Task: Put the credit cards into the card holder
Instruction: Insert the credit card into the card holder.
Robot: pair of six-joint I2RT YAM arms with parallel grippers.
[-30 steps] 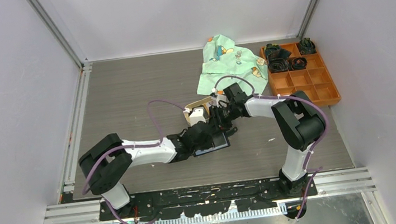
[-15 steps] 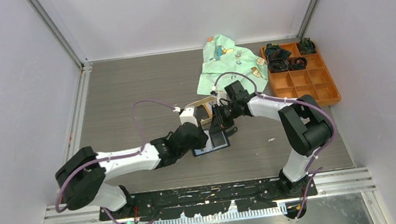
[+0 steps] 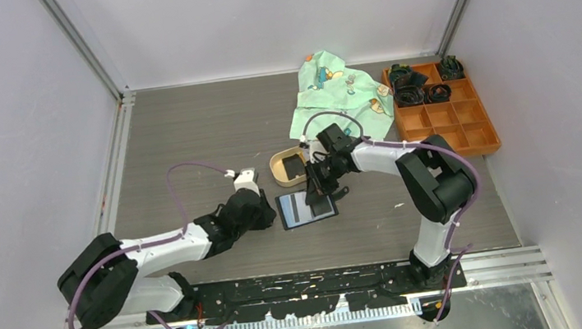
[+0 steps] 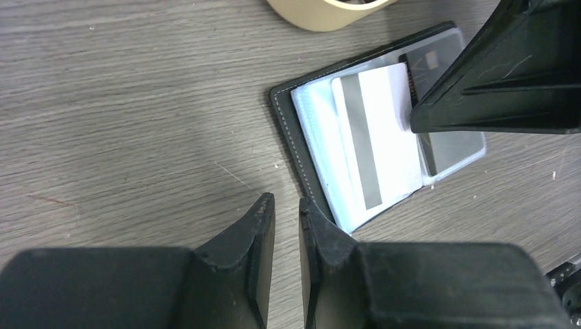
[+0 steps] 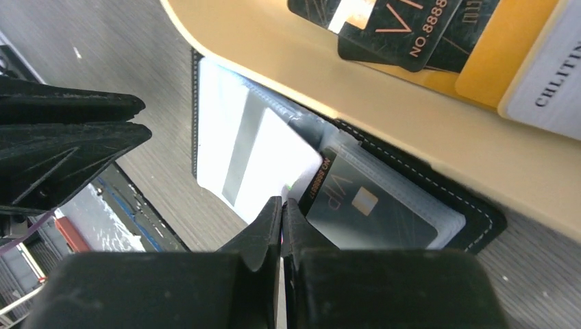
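Observation:
The black card holder (image 3: 287, 214) lies open on the table, also in the left wrist view (image 4: 289, 125). A white credit card (image 4: 380, 140) with a grey stripe lies over its clear left sleeves. A dark VIP card (image 5: 370, 205) sits in the right pocket. My right gripper (image 5: 281, 203) is shut, its tips at the white card's (image 5: 264, 161) edge beside the fold; I cannot tell whether they pinch it. My left gripper (image 4: 286, 204) hovers just left of the holder, jaws a narrow gap apart with nothing between. More credit cards (image 5: 411, 34) lie in the tan tray.
The tan oval tray (image 3: 278, 168) stands just beyond the holder's far edge. A green patterned cloth (image 3: 337, 93) lies behind it. An orange compartment box (image 3: 466, 132) with black items stands at the back right.
My left arm has pulled back to the left, off the card holder, its jaws parting slightly. The right gripper has shut and stays over the holder's fold.

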